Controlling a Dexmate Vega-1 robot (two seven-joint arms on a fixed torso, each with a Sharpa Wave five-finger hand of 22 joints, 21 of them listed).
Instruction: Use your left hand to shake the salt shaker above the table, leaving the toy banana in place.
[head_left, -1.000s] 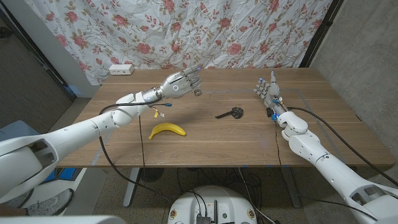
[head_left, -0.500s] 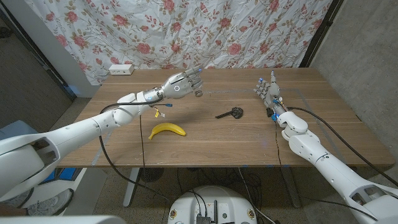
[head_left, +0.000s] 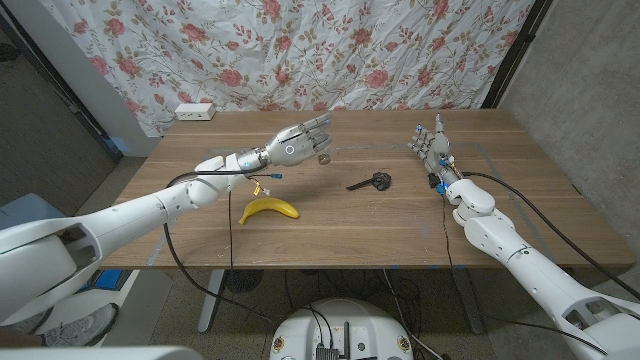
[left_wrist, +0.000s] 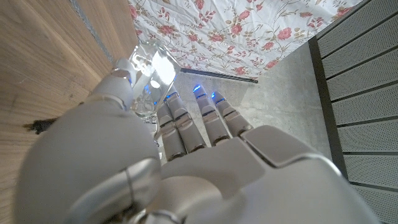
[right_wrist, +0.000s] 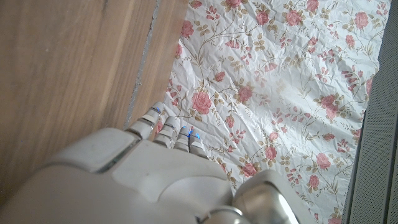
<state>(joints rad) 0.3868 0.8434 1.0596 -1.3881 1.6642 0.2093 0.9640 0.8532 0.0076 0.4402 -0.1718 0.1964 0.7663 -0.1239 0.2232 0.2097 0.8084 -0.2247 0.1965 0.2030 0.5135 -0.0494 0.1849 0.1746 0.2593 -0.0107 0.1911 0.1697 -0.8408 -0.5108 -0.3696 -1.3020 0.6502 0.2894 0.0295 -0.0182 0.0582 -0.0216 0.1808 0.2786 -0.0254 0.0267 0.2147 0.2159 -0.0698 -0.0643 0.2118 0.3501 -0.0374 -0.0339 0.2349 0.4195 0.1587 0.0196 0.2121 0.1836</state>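
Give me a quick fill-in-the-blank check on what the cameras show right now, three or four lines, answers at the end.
1. The salt shaker is held above the table by the robot's ____ hand.
2. The toy banana lies on the table, and its colour is ____.
3. The right hand holds ____.
4. The small dark object on the wood lies between the toy banana and the ____ hand.

Missing words: left; yellow; nothing; right

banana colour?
Yellow; the banana shows best in the head view, lying on the table.
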